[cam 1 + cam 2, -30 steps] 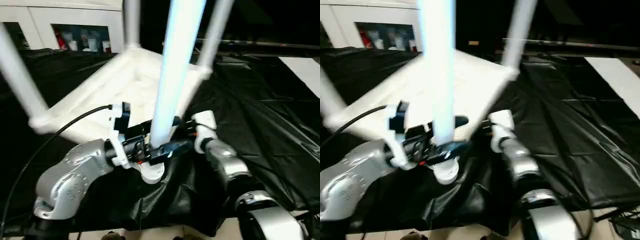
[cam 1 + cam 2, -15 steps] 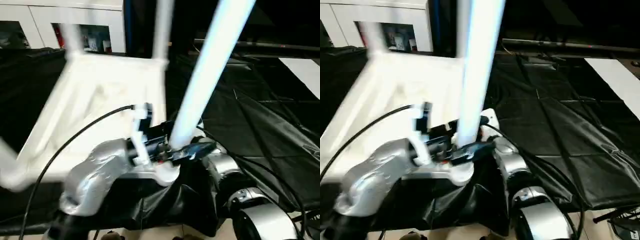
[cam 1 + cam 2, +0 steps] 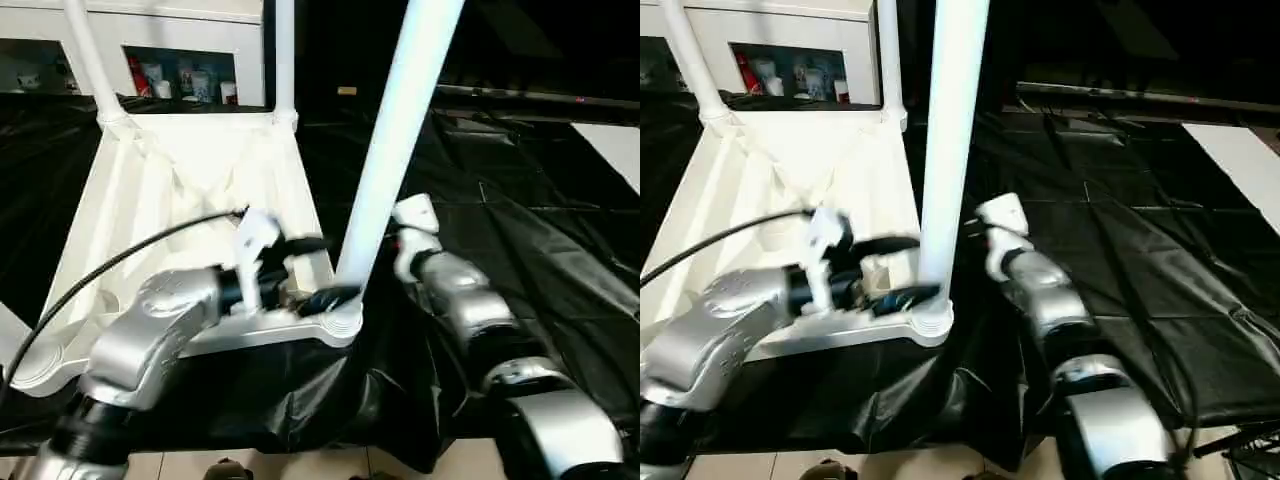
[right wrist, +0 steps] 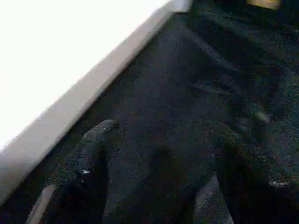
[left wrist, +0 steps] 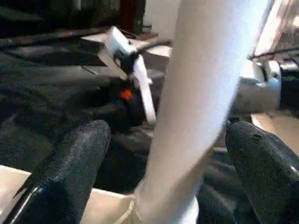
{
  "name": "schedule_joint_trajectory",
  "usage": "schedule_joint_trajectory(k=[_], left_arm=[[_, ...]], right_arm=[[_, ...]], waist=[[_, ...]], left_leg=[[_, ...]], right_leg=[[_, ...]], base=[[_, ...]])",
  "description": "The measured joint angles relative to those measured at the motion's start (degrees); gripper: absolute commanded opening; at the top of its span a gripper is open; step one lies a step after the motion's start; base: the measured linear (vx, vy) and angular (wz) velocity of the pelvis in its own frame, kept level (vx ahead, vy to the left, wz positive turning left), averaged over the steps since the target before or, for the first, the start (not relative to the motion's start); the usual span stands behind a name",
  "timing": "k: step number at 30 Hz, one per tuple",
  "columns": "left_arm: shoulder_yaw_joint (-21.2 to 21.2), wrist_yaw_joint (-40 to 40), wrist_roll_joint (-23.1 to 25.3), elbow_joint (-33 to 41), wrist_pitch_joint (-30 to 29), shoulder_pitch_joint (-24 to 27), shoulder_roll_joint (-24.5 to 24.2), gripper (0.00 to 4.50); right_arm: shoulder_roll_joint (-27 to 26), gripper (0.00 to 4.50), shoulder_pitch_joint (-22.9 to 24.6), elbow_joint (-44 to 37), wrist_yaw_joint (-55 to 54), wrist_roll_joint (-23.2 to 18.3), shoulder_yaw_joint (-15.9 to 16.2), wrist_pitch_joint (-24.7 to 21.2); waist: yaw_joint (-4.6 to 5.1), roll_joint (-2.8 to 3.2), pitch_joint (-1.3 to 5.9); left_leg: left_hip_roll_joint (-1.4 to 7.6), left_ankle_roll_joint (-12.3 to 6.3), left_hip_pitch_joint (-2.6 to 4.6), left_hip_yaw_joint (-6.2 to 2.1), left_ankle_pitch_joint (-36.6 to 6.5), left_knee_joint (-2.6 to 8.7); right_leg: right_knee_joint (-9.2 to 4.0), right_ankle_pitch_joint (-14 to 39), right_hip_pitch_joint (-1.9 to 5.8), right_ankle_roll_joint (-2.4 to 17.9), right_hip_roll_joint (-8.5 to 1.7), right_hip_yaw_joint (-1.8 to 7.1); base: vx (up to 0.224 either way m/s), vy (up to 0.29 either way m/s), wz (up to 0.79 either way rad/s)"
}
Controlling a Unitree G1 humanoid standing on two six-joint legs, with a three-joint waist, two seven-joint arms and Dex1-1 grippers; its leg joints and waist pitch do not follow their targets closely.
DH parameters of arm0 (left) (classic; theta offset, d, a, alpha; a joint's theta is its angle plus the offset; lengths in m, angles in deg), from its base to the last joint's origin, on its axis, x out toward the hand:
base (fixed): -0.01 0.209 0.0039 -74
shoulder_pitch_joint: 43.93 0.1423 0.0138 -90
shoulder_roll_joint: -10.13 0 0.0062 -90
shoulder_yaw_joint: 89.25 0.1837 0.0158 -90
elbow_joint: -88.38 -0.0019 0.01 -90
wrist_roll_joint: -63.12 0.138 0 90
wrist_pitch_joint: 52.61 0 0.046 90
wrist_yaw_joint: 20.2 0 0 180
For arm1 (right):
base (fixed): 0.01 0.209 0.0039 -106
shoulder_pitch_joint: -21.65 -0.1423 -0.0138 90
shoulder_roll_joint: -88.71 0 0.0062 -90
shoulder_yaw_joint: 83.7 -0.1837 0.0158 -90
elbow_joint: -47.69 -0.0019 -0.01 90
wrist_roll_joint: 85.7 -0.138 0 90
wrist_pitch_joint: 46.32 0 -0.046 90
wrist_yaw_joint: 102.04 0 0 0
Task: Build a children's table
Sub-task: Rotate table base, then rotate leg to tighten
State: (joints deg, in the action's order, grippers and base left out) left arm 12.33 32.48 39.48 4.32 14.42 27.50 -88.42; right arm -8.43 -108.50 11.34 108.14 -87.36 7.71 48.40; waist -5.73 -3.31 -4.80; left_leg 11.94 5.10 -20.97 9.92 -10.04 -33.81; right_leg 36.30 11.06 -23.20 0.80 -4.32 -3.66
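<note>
The children's table lies upside down on black cloth, its white ribbed underside [image 3: 170, 200] facing up. A long white leg [image 3: 395, 150] stands in the near right corner socket [image 3: 345, 320]. Two more legs [image 3: 85, 55] [image 3: 284, 60] stand at the far corners. My left gripper [image 3: 315, 270] is open and straddles the foot of the near leg; the left wrist view shows a gap between the leg [image 5: 196, 93] and each finger [image 5: 70, 177]. My right gripper [image 4: 170, 177] is open over the cloth just right of the top's edge [image 4: 56, 126], holding nothing.
A white cabinet with glass doors [image 3: 180, 75] stands behind the table at the back left. Black cloth [image 3: 520, 200] covers the work surface and hangs over its front edge. A black cable [image 3: 120, 260] loops from my left arm. A pale strip [image 3: 615, 150] lies far right.
The table top has swung round on the cloth, so its long sides now run away from me. My left gripper stayed at the near leg's foot. The right arm now stands a little off the leg.
</note>
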Motion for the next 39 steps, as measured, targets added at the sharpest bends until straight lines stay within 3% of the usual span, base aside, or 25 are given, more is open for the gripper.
schedule_joint_trajectory(k=[3,8,15,22,28,39], left_arm=[[0.9,2.7,1.9,-2.2,1.2,0.4,-3.4,4.31],[3.3,3.4,6.9,-9.0,5.3,-1.5,-4.4,3.83],[7.5,7.1,11.0,-14.7,7.6,-4.5,-4.8,3.32],[9.2,8.6,14.2,-18.1,10.5,-5.9,-5.6,2.82],[9.7,8.6,16.1,-17.7,10.4,-6.0,-6.9,2.39],[9.8,8.3,17.2,-11.4,2.1,-4.2,-9.0,1.4]], right_arm=[[5.5,3.14,4.3,-6.5,10.0,-0.1,2.6,-0.2],[13.1,3.14,9.4,-19.2,22.9,-1.3,5.9,-2.3],[24.3,3.14,15.7,-34.5,36.2,-4.4,8.1,-11.3],[27.7,3.14,18.5,-43.2,41.1,-6.9,9.1,-17.6],[28.2,3.14,19.8,-45.6,41.6,-7.5,9.7,-19.9],[28.3,3.14,20.0,-49.2,40.9,-7.3,10.4,-22.7]], waist=[[-0.8,0.01,0.0],[-1.4,0.0,0.0],[-2.07,-0.01,0.01],[-2.36,0.01,0.01],[-2.39,0.02,0.02],[-2.62,0.44,0.06]], left_leg=[[0.0,-0.02,-0.04,0.0,0.0,-0.03],[-0.01,-0.04,-0.01,-0.05,0.0,-0.09],[0.0,-0.04,0.05,-0.1,0.0,-0.07],[0.0,-0.04,0.08,-0.14,0.0,-0.07],[0.0,-0.04,0.1,-0.15,0.0,-0.06],[-0.01,-0.03,0.08,-0.18,0.0,-0.07]], right_leg=[[-0.04,0.0,0.0,0.0,0.0,0.0],[-0.07,0.0,0.06,0.0,-0.05,0.02],[-0.05,-0.1,0.06,0.0,-0.04,0.02],[-0.05,-0.1,0.07,0.0,-0.05,0.02],[-0.05,-0.1,0.08,0.0,-0.06,0.02],[-0.05,-0.1,0.09,0.0,-0.07,0.0]], base=[[0.0,0.0,0.0],[0.0,0.0,0.0],[0.0,0.0,0.0],[0.0,0.0,0.0],[0.0,0.0,0.0],[0.0,0.0,0.0]])
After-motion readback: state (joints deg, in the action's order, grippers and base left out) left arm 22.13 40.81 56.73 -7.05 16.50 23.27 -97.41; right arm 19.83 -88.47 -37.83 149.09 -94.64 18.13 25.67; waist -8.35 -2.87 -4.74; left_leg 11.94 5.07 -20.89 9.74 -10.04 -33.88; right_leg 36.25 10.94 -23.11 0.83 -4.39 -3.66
